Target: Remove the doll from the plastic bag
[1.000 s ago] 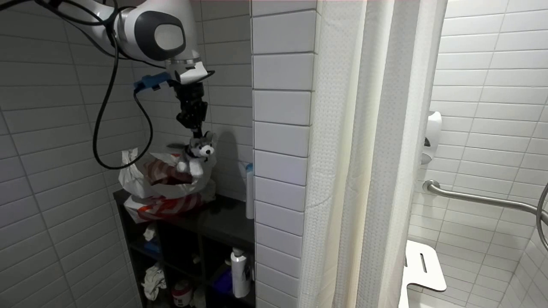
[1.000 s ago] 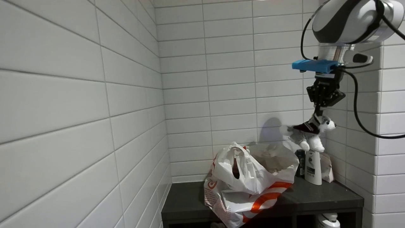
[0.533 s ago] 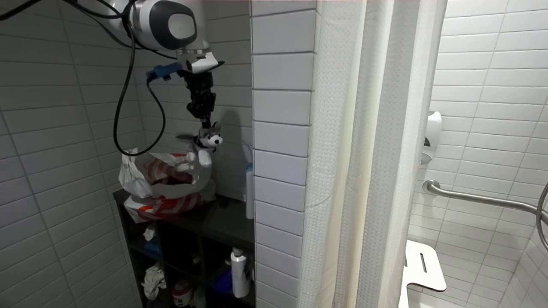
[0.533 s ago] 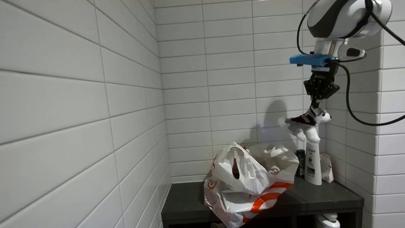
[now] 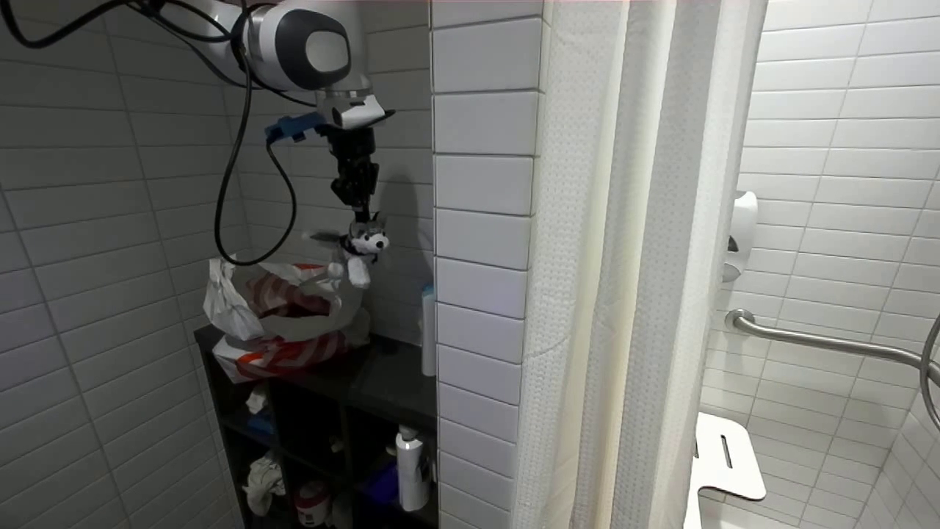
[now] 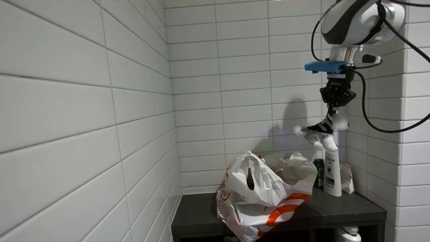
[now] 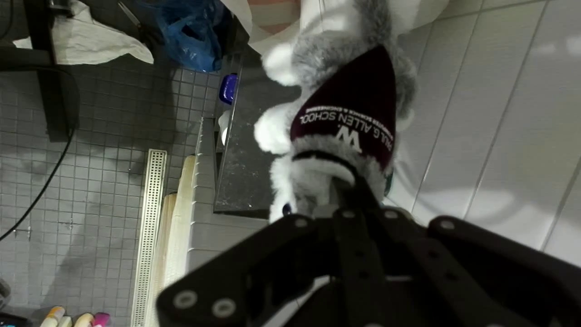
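Observation:
The doll is a grey and white plush husky with a maroon bandana, seen in both exterior views and the wrist view. My gripper is shut on the back of its neck and holds it in the air. The fingertips are partly hidden in fur. The doll's face is blurred in an exterior view. The white plastic bag with red stripes sits open on the dark shelf; its rim also shows in the wrist view. The doll hangs above and beside the bag, outside its opening.
The dark shelf top lies below. A white Dove bottle, a dark bottle and a pale packet stand beside the bag, under the doll. Tiled walls, a tiled pillar and a curtain are near.
My gripper and the doll have risen slightly and shifted sideways, away from the bag in an exterior view. The gripper has stayed shut on the doll. The bag has stayed on the shelf.

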Tool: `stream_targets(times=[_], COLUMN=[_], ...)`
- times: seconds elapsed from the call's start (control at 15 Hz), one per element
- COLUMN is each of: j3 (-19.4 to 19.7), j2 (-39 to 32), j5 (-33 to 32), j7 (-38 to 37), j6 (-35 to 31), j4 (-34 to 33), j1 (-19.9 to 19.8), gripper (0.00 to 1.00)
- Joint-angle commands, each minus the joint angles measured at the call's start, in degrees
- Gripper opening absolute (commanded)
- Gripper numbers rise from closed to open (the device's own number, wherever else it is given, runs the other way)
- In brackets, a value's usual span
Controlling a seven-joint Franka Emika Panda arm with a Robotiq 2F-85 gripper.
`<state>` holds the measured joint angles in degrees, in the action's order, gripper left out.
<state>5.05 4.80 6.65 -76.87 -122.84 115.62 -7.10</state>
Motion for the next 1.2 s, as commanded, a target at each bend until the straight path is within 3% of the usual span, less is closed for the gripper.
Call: stream_targets(times=[0.0,0.87,1.13], j3=[1.2,2.0,1.5], j2=[-1.6,-12.1,-13.2], j5=[1.3,1.7,1.7], j7=[1.5,3.1,3.1], j6=[2.1,5.2,5.3], j4=[-3.2,-15.6,-14.1], j1=[-0.6,0.5,1.4], gripper=[0.01,0.01,0.01])
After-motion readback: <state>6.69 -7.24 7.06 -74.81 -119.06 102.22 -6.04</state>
